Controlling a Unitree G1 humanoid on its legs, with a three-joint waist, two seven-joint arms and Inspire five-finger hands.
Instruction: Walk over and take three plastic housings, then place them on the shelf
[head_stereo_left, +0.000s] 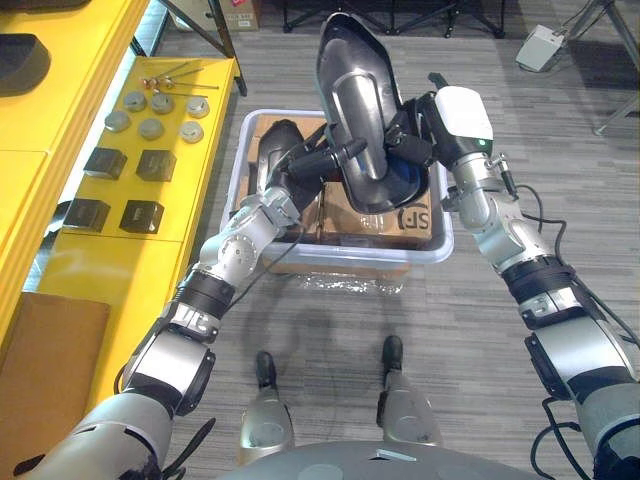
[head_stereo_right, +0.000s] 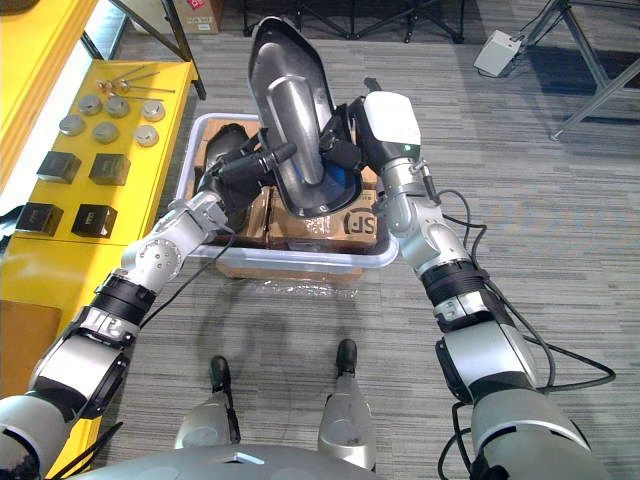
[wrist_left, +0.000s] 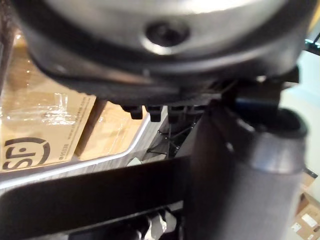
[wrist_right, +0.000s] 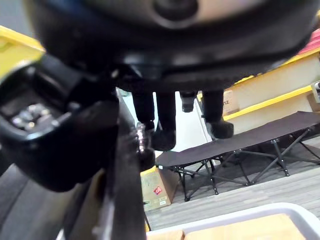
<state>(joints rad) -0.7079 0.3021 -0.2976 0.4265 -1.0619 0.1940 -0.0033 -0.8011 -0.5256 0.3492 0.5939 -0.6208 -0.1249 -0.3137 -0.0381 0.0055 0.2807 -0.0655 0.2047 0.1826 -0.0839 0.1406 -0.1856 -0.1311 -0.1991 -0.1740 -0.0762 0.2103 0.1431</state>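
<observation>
Held highest and closest to the head camera, one glossy black plastic housing (head_stereo_left: 360, 100) stands tilted above the pale plastic bin (head_stereo_left: 280, 113), clear of its contents. Left hand (head_stereo_left: 315, 162) is open at the housing's lower edge on the bin's left side; its wrist view shows the fingertips (wrist_left: 152, 112) near the rim with the thumb opposite. Right hand (head_stereo_left: 415, 140) grips the same housing from the bin's right side, with the fingers (wrist_right: 165, 125) curled over the edge. Inside the bin lie brown cardboard boxes (head_stereo_left: 340, 215) and a second dark housing (head_stereo_left: 275, 150) at its left end. Left of the bin runs a yellow shelf (head_stereo_left: 190, 200) bearing grey discs (head_stereo_left: 150, 128), black blocks (head_stereo_left: 155, 165) and thin metal rods (head_stereo_left: 175, 75).
</observation>
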